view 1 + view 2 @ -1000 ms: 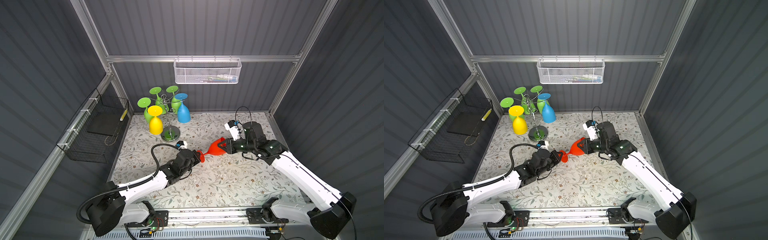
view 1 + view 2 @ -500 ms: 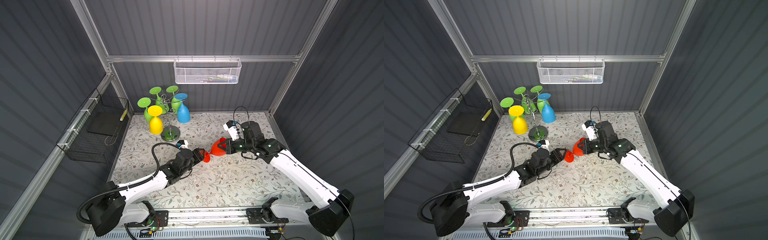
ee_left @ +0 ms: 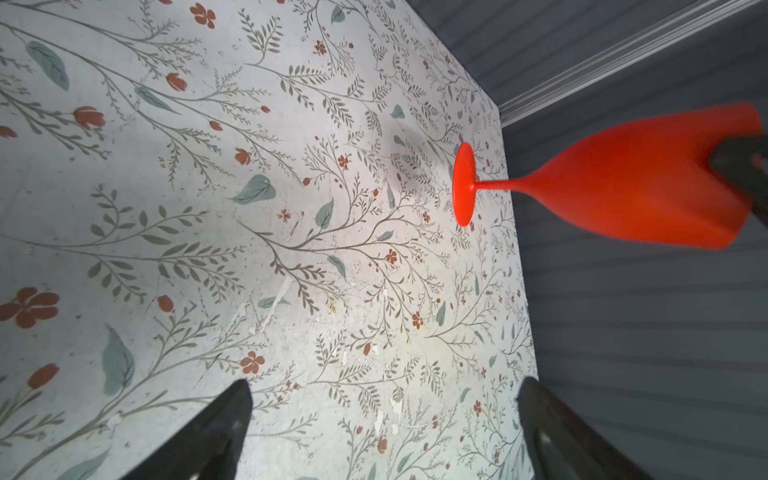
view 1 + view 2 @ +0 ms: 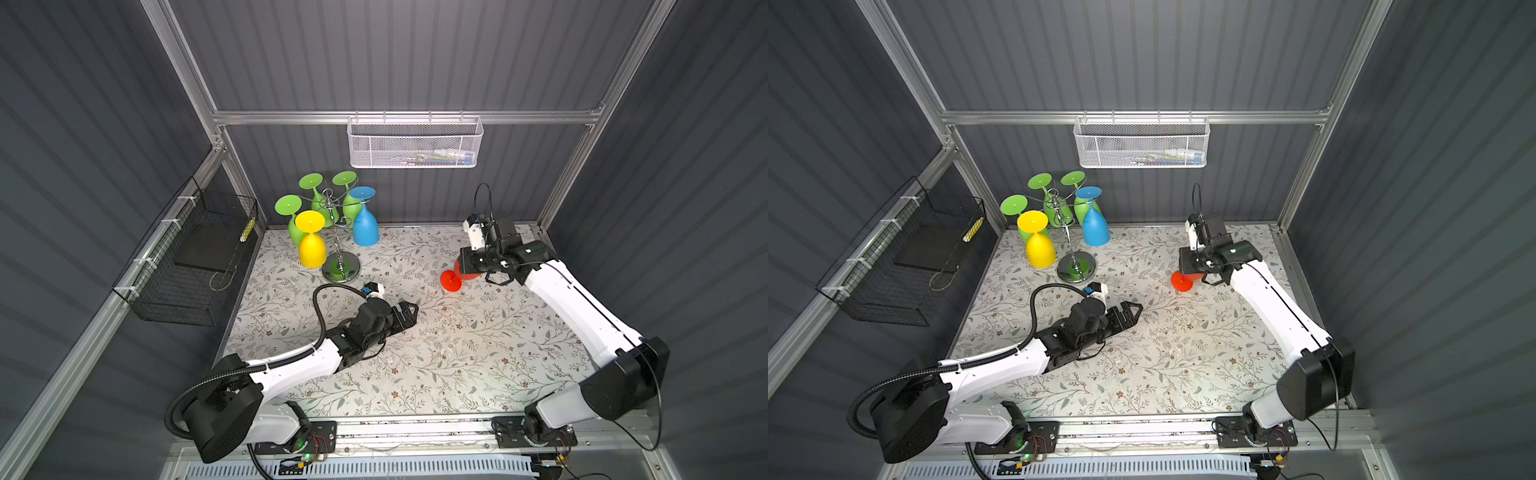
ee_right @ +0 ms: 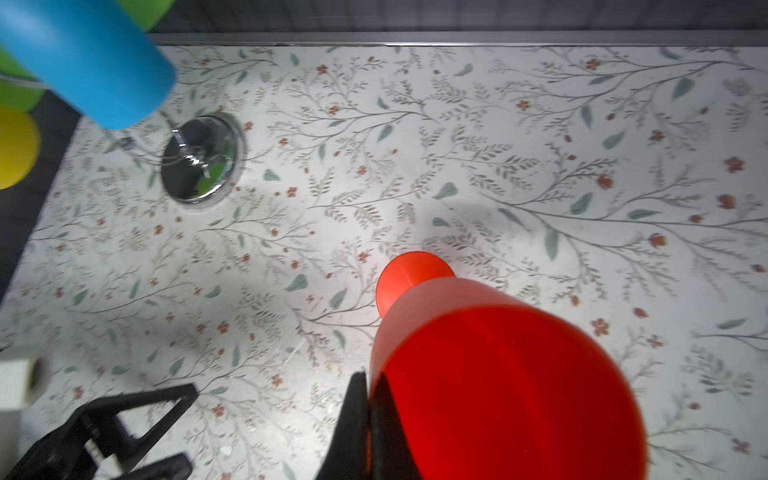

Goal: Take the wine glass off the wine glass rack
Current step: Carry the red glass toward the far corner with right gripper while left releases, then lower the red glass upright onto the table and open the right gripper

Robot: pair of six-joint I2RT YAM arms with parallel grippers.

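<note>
Right gripper tight on wine glass

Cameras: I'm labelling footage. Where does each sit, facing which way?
Both top views: high over near edge, looking down on table, rack, both arms.
Left wrist: on left arm, facing red glass across table; open left end effector shows.
Right wrist: on right arm, facing rack; right end effector pinches that glass.
Shared: all show the glass.

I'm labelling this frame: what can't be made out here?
Bowl of the red wine glass: in both top views, mostly under the right hand.
Whether its foot touches the table: no view settles it.
Contents of the white mesh basket: too small, behind mesh, in both top views.
Glass rim, left wrist view: blurred, partly behind a finger.
</note>
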